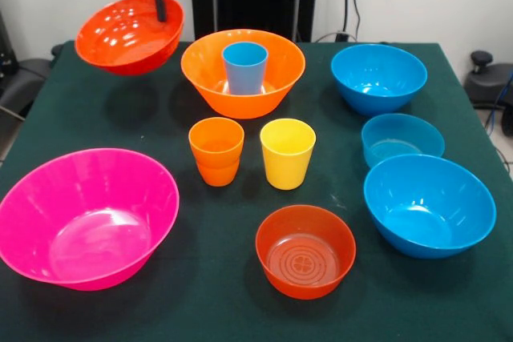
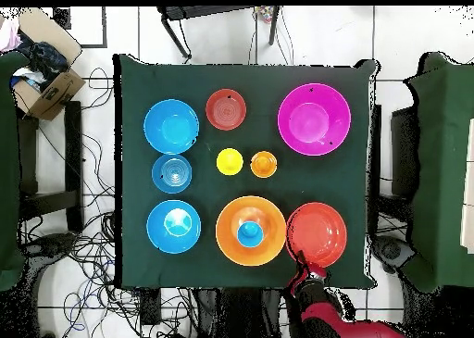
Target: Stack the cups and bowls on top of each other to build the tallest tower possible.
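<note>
My gripper is shut on the rim of a red-orange bowl. It holds the bowl tilted above the table's far left corner in the front view. Beside it the big orange bowl rests on the table with the blue cup upright inside. In front of that bowl stand the orange cup and the yellow cup. The big pink bowl and a second red-orange bowl sit near the front edge.
Three blue bowls line the right side in the front view: a larger one at the back, the small shallow one in the middle, and another larger one nearest. A green cloth covers the table.
</note>
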